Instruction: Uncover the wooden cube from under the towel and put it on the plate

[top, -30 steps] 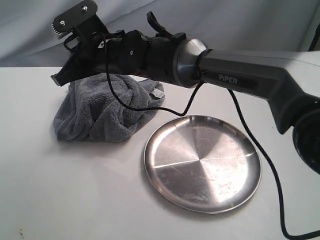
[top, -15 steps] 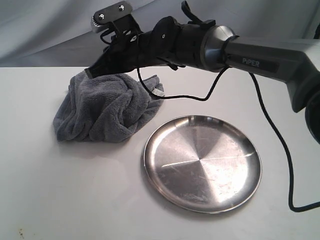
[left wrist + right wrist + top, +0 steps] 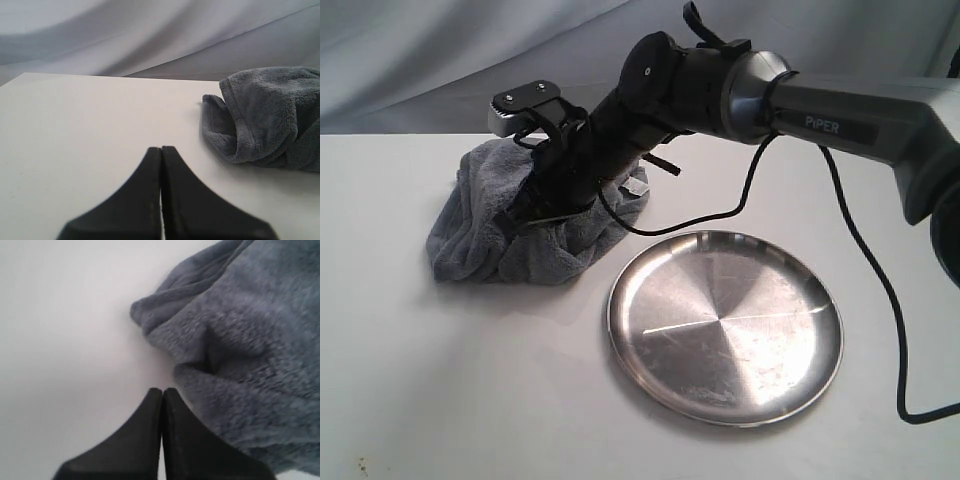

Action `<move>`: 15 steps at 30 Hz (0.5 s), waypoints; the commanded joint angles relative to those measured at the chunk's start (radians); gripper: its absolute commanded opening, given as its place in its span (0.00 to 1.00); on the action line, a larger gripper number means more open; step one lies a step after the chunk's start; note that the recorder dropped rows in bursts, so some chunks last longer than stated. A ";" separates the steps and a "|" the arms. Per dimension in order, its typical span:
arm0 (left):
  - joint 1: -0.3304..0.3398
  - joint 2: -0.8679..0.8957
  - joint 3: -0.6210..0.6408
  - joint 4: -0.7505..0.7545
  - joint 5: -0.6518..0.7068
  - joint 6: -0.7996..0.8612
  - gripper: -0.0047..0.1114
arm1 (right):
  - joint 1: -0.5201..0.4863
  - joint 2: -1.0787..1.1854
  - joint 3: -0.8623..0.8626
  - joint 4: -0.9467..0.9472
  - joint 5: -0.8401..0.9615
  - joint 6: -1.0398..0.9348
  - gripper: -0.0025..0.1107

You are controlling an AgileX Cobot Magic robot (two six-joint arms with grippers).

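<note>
Exterior view: the towel (image 3: 470, 240) lay heaped at the left of the white table (image 3: 440, 380), bunched into a rounded mound. The wooden cube was not visible in any view. The right gripper (image 3: 512, 222) was angled down toward the mound's top and near face, its fingertips in the air above the plush. A small white label (image 3: 638, 187) showed at the towel's right edge. The plate (image 3: 720, 330) sat to the right of the towel, close to it but not touching, with nothing on it. The right arm (image 3: 840, 125) entered from the right, and a black cable (image 3: 865, 300) hung from it.

Left wrist view: the left gripper (image 3: 161, 149) had its fingers pressed together, holding nothing, above bare table and apart from the towel (image 3: 265, 115).

Right wrist view: the right gripper (image 3: 162, 390) also had its fingers pressed together with no cloth between them, its tips just beside a fold of the towel (image 3: 250, 340).
</note>
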 commanded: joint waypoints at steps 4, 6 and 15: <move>0.001 -0.004 0.004 0.000 -0.007 -0.004 0.04 | -0.001 -0.003 -0.001 0.309 0.191 -0.251 0.02; 0.001 -0.004 0.004 0.000 -0.007 -0.004 0.04 | -0.001 -0.003 -0.001 0.439 0.201 -0.330 0.02; 0.001 -0.004 0.004 0.000 -0.007 -0.004 0.04 | -0.001 -0.003 -0.001 0.794 0.009 -0.665 0.02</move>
